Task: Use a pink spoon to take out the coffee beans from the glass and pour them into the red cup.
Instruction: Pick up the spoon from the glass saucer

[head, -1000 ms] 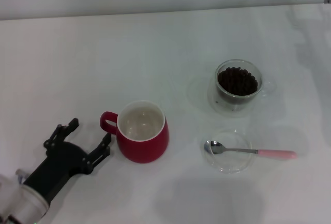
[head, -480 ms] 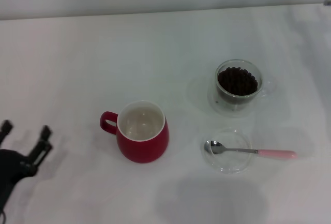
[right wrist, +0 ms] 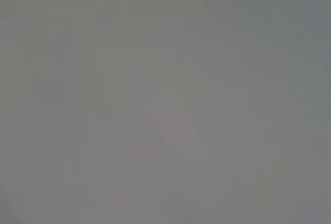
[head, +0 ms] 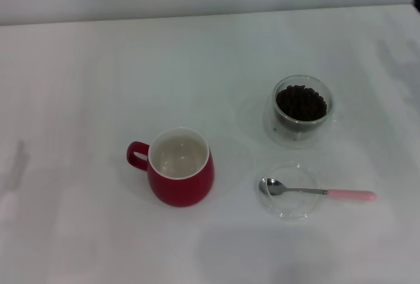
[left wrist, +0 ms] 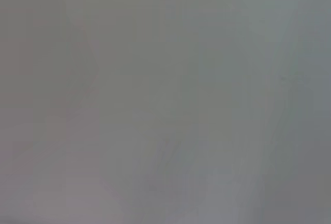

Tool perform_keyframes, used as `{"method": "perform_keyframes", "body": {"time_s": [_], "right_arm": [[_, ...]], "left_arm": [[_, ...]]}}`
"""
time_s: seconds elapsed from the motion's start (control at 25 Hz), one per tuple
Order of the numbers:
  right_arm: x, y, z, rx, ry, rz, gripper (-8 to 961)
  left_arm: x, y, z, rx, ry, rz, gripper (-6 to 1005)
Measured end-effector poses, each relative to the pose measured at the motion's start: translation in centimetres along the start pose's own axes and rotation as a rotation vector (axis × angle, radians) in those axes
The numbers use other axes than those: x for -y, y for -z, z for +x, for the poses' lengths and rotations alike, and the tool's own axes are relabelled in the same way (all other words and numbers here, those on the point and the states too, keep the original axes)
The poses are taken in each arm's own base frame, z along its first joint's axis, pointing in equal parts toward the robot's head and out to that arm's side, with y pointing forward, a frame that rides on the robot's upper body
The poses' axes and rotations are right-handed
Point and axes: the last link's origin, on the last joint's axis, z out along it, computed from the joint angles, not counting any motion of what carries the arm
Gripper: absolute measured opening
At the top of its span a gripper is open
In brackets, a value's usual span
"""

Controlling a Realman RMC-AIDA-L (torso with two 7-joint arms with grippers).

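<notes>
Gone from the head view is the left claw, which a second ago hovered open just beside the red cup's handle and half a second ago sat at the near left edge; whether it is spread or pressed together cannot be told now. At the far right corner only a dark sliver shows, likely part of the right arm, and the right claw's state cannot be told either. Both wrist views give nothing but a grey blur.

On the white surface (head: 98, 67) the red cup (head: 176, 168) stands upright, near and left of centre, its loop handle pointing left and its off-white inside bare. Farther back and to the right stands the glass (head: 302, 109), upright, with the coffee beans (head: 301, 102) heaped dark inside it. Nearer than the glass lies a shallow clear dish (head: 289, 191); the pink spoon (head: 317, 191) rests across it, its metal bowl inside the dish toward the left and its pink handle end reaching out past the rim to the right. Cup, glass and dish stand well apart from one another.
</notes>
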Motion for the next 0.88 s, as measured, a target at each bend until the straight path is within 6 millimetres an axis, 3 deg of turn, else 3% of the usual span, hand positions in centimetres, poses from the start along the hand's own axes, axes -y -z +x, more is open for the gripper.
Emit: {"method": "perform_keyframes", "body": {"time_s": [0.28, 0.56, 0.68, 0.88], "right_arm": [[2.3, 5.7, 0.2, 0.042, -0.205, 0.003, 855], [1.4, 10.5, 3.1, -0.009, -0.336, -0.033, 854], [1.2, 12.9, 4.0, -0.012, -0.384, -0.018, 854], [1.0, 15.3, 5.4, -0.069, -0.419, 0.0, 854]], "left_arm": [[1.2, -3.5, 1.9, -0.079, -0.038, 0.042, 893], [2.8, -6.9, 3.6, -0.108, -0.097, 0.102, 893], [2.6, -7.7, 4.0, -0.124, -0.099, 0.091, 894], [2.5, -7.6, 3.8, -0.116, -0.092, 0.094, 894]]}}
